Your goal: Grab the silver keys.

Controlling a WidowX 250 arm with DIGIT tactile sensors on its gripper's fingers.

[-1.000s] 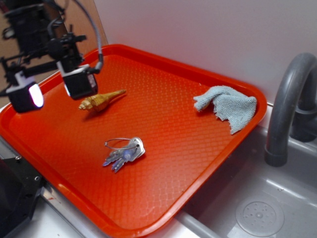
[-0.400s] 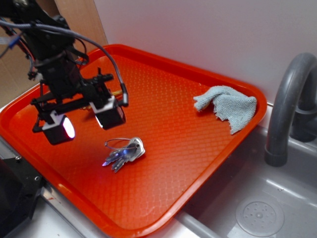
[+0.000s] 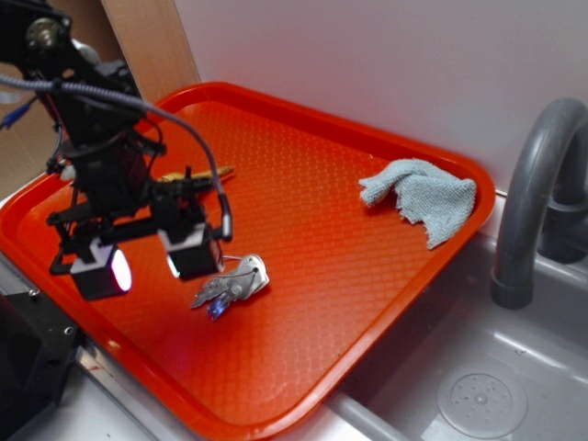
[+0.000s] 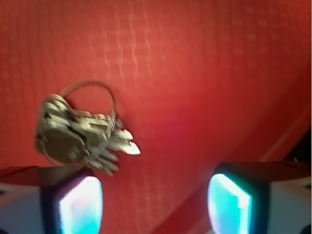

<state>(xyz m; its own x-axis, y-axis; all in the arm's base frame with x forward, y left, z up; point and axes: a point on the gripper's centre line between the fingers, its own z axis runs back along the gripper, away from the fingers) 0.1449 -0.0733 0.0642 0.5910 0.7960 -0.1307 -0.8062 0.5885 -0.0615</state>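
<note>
The silver keys (image 3: 233, 284) lie flat on the orange tray (image 3: 367, 276), a small bunch on a thin wire ring. In the wrist view the silver keys (image 4: 80, 136) sit at the left, just above my left finger pad (image 4: 80, 207). My gripper (image 3: 147, 262) hovers low over the tray immediately left of the keys, jaws wide apart and nothing between them. In the wrist view my gripper (image 4: 153, 207) shows bare tray between its two glowing pads. The near finger (image 3: 191, 253) partly covers the key ring.
A tan spiral seashell (image 3: 197, 176) lies behind the arm, mostly hidden. A grey-blue cloth (image 3: 421, 197) is crumpled at the tray's far right corner. A grey faucet (image 3: 533, 202) and sink basin (image 3: 478, 395) stand right of the tray. A white wall runs behind.
My gripper has travelled from the tray's back left, near the seashell, forward and down to just beside the keys. The keys and cloth have not moved.
</note>
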